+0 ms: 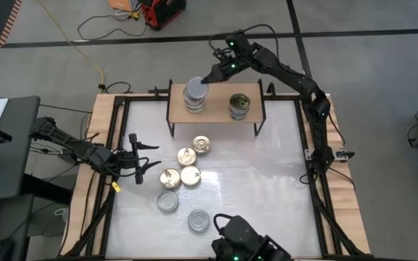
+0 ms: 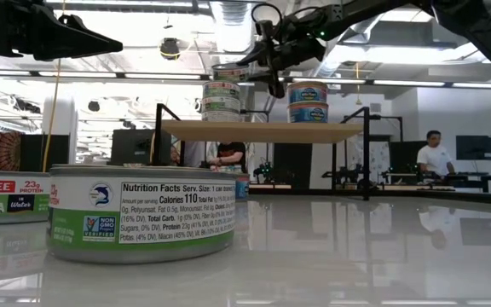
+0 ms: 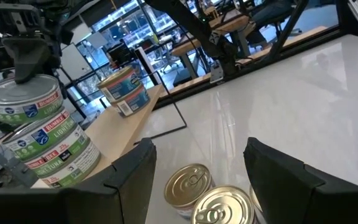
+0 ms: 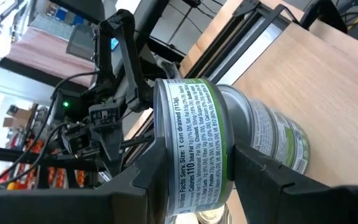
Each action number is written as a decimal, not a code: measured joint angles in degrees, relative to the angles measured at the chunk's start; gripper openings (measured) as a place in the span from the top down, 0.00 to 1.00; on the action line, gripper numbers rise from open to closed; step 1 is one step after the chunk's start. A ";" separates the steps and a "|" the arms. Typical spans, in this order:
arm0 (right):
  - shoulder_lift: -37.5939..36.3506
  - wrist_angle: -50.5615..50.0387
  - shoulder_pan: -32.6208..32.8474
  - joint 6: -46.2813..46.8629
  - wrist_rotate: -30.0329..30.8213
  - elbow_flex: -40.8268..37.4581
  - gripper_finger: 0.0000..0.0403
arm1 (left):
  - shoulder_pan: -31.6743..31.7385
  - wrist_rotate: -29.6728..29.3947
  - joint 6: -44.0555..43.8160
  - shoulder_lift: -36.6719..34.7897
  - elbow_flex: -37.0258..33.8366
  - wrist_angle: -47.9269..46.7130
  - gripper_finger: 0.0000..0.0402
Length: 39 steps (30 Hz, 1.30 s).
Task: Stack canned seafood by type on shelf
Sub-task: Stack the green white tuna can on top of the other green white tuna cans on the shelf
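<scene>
The shelf [image 1: 212,110] stands at the table's far side. Its left half bears a stack of four silver-lidded, green-labelled tins [image 3: 42,134]. On its right half is a stack of two gold-lidded, blue-labelled tins [image 1: 239,106]. My right gripper [image 1: 207,77] reaches in at the silver stack's top tin [image 2: 228,72] and is shut on it. My left gripper [image 1: 147,158] waits open at the table's left edge, level, over nothing. Several gold-lidded tins [image 1: 187,165] and two silver-lidded ones [image 1: 183,210] lie loose on the tabletop, bottoms down. My right gripper pinches the top tin across its height, one finger [image 2: 257,47] over the lid and one [image 2: 274,85] at the bottom rim, on the edge [image 4: 166,186] nearest the arm. The fingers come from the far right, almost level. The tin stays upright on the stack, set slightly right.
The shelf's black legs [image 1: 260,129] stand on the tabletop. One loose tin [image 2: 139,209] sits close to the low camera. Bare tabletop [image 1: 267,174] lies right of the loose tins. People [image 2: 433,153] show in the room behind the table.
</scene>
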 joint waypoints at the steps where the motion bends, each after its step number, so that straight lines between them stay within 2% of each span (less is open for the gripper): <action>1: 0.02 0.21 0.12 0.03 0.01 -0.01 0.56 | 0.00 0.02 0.02 0.00 0.00 0.00 0.42; 9: 0.02 3.95 1.44 1.72 0.06 -0.01 0.56 | 0.00 0.07 -0.02 0.00 0.00 0.11 0.42; 21: 0.67 2.55 1.96 0.68 1.86 -0.03 0.56 | 0.00 0.13 -0.63 0.00 0.00 0.13 0.42; 29: 4.35 3.38 1.98 1.34 -0.48 0.11 0.54 | 0.00 1.28 -1.31 0.02 0.00 0.02 0.42; 39: 4.13 1.15 0.69 1.05 -1.76 0.03 0.52 | 0.00 1.60 -1.49 0.02 0.00 -0.04 0.42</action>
